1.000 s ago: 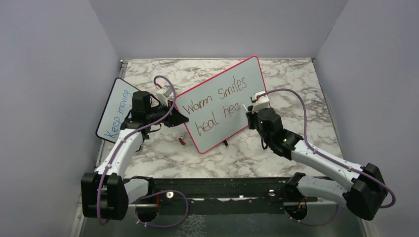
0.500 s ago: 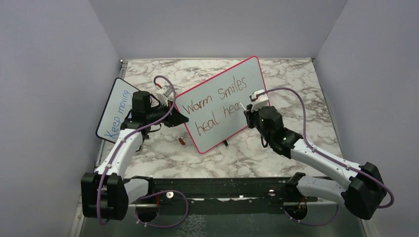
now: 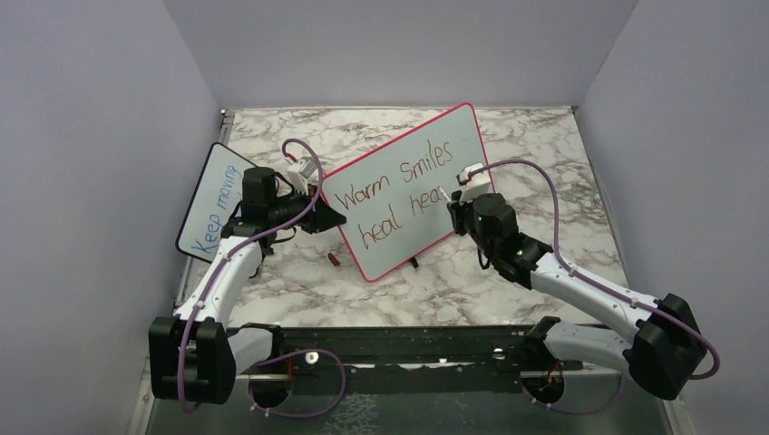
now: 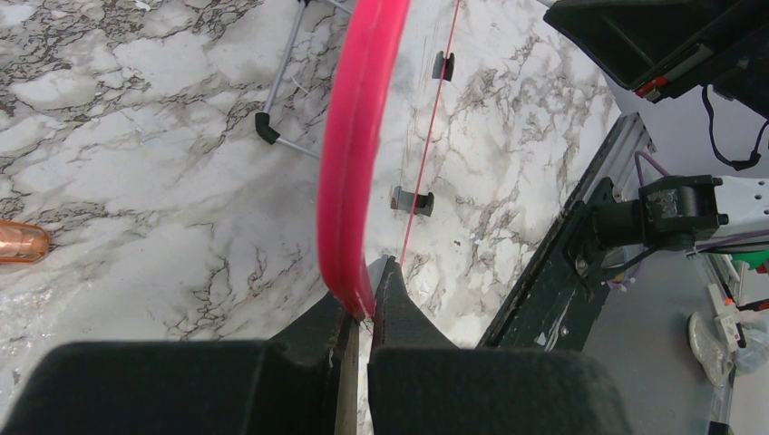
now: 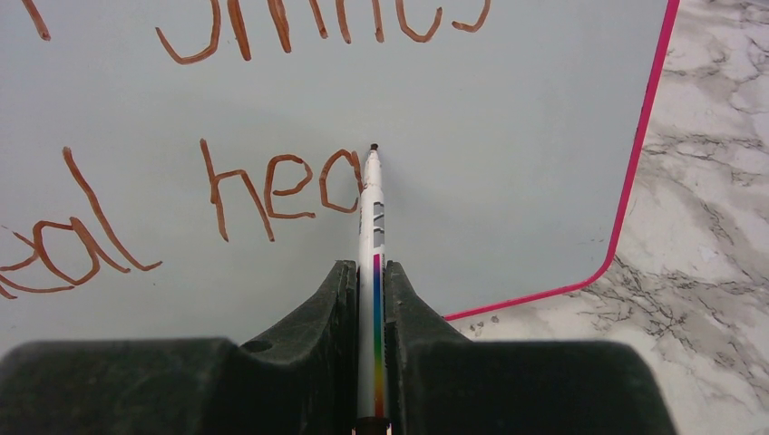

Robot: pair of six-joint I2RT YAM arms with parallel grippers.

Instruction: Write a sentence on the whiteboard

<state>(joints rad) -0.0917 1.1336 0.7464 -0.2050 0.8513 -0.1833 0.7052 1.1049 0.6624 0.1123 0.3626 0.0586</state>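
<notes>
The whiteboard (image 3: 462, 145), pink-framed, stands tilted mid-table. On it the sentence (image 3: 394, 195) reads "Warm Smiles" over "heal hea" in red-brown. My left gripper (image 3: 331, 217) is shut on the board's left edge; the left wrist view shows the pink frame (image 4: 358, 163) pinched between the jaws of this gripper (image 4: 367, 304). My right gripper (image 3: 451, 204) is shut on a white marker (image 5: 372, 208) with a rainbow stripe. The marker's tip sits at the upper right of the last "a" in the sentence (image 5: 272, 190) on the whiteboard (image 5: 508, 136), ahead of my right gripper (image 5: 370, 272).
A smaller black-framed board (image 3: 213, 204) with blue writing leans at the left wall. A copper-brown marker cap (image 3: 335, 259) lies on the marble table below the whiteboard's left corner, cap (image 4: 20, 243). A black foot (image 4: 413, 201) props the whiteboard. Walls close three sides.
My right gripper has shifted the marker slightly up and left, to the top of the last "a". The left gripper and the whiteboard have stayed put.
</notes>
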